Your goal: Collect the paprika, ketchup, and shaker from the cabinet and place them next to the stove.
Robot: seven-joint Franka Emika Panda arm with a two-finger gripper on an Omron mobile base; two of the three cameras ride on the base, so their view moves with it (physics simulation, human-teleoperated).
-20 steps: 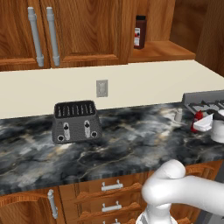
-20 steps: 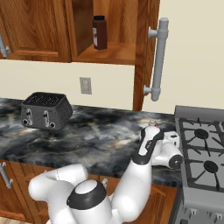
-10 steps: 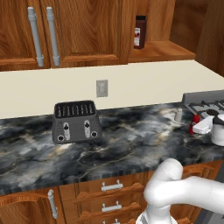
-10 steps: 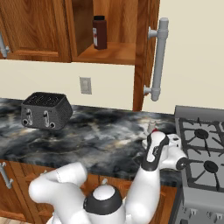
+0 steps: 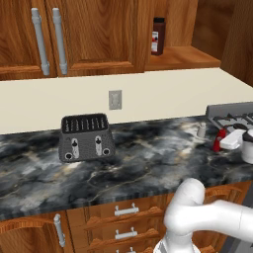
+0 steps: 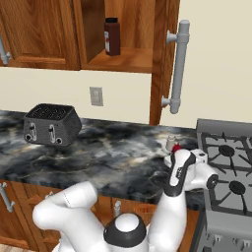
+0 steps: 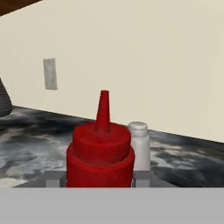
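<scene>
- Slim all-red ketchup squeeze bottle (image 7: 100, 151) with pointed nozzle stands upright between the gripper (image 7: 99, 180) fingers, close to the hand camera. Jaws sit narrow against its sides; whether they grip or have just let go, cannot tell.
- From the left base view the ketchup bottle (image 5: 219, 140) sits low at the black marbled stone table (image 5: 143, 163), just beside the grey metal stove (image 5: 232, 114) with black grates. Judgement: this is the set-down spot, near the cooktop edge as the task asks.
- Small pale grey-white shaker (image 7: 139, 146) with rounded silvery top stands just behind the ketchup, on the table; also seen near the stove (image 6: 226, 152) corner in the right base view (image 6: 171, 143). Looks already delivered.
- Dark brown paprika jar (image 6: 112, 36) with black cap stands upright on the shelf of the reddish-brown open cabinet nook (image 6: 123, 59), well apart from the stove. 1 of 3 items left to fetch, by my reading.
- Black 4-slot toaster (image 5: 86, 137) sits well apart to the left, clear of the work.
- Risk: bottle close to shaker; a sideways pull-out could knock either.
</scene>
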